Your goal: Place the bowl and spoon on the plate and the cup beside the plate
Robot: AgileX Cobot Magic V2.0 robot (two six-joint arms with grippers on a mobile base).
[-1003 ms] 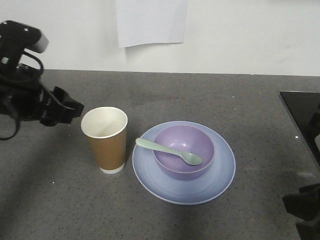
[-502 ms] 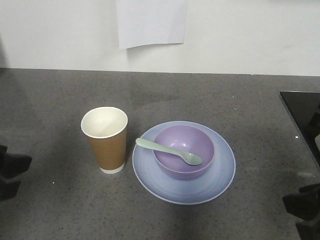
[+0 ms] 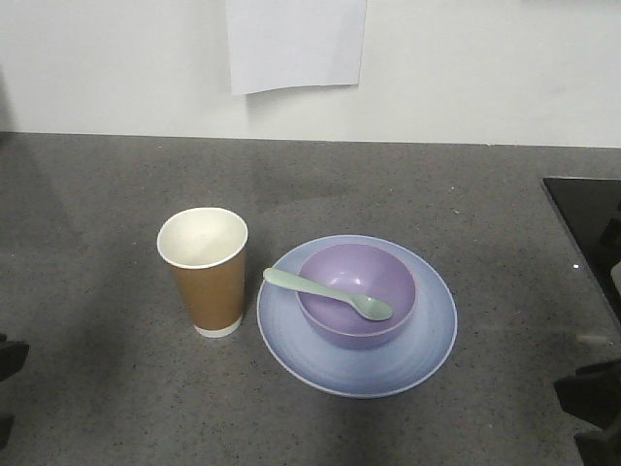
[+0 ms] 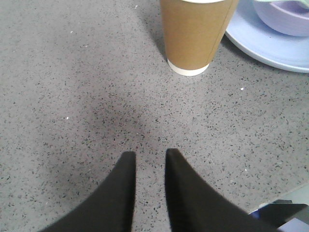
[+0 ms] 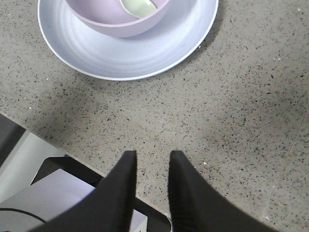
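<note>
The brown paper cup (image 3: 204, 272) stands upright just left of the pale blue plate (image 3: 427, 340). The purple bowl (image 3: 378, 272) sits on the plate, and the mint spoon (image 3: 325, 291) lies across the bowl with its handle over the left rim. My left gripper (image 3: 8, 393) is at the lower left edge, well short of the cup (image 4: 193, 34). Its fingers (image 4: 150, 153) stand a little apart over bare table. My right gripper (image 3: 582, 422) is low at the right edge, near the table's front. It is open (image 5: 152, 154) and empty, short of the plate (image 5: 120, 58).
A white sheet (image 3: 296, 44) hangs on the back wall. A black panel (image 3: 587, 223) covers the table's right end. The table's front edge (image 5: 58, 140) runs just under my right gripper, with equipment below it.
My left arm has drawn back from beside the cup, dropping from the upper left to the lower left edge of the view. Cup, plate, bowl and spoon have not moved.
</note>
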